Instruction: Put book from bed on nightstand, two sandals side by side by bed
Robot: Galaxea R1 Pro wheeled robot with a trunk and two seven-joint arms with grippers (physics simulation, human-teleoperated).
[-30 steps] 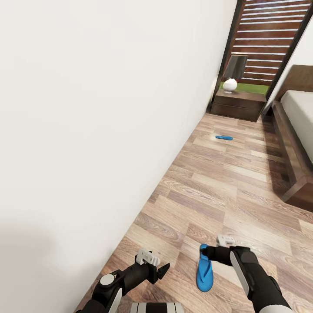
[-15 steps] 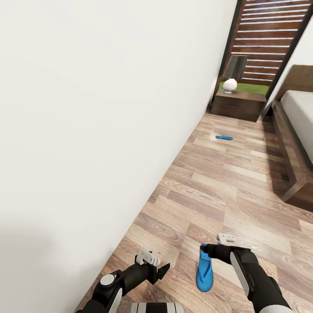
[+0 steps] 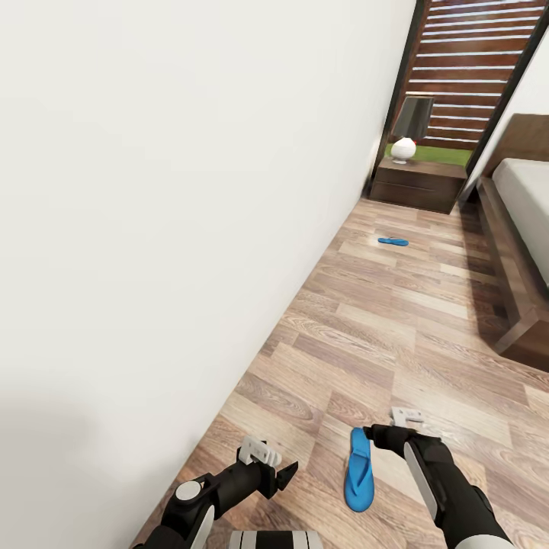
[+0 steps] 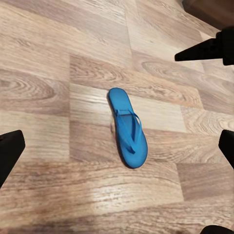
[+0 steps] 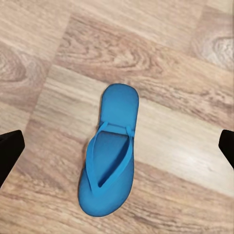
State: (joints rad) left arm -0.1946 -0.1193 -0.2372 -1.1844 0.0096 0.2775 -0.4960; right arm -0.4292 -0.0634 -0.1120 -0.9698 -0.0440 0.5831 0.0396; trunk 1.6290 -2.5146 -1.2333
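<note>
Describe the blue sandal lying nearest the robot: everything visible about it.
The near sandal is a bright blue flat flip-flop with a thin Y-shaped toe strap, its surface smooth and rubbery-looking. It lies sole down, strap up, flat on the wood-plank floor, between the two arms and close to the white wall. The right gripper is open just beside one end, and whether a fingertip touches it cannot be told. Seen from the right wrist, the sandal lies free between the spread fingers.

You have one blue sandal (image 3: 358,469) flat on the planks at lower centre; its twin (image 3: 393,242) lies upper right, near the nightstand (image 3: 418,184).
</note>
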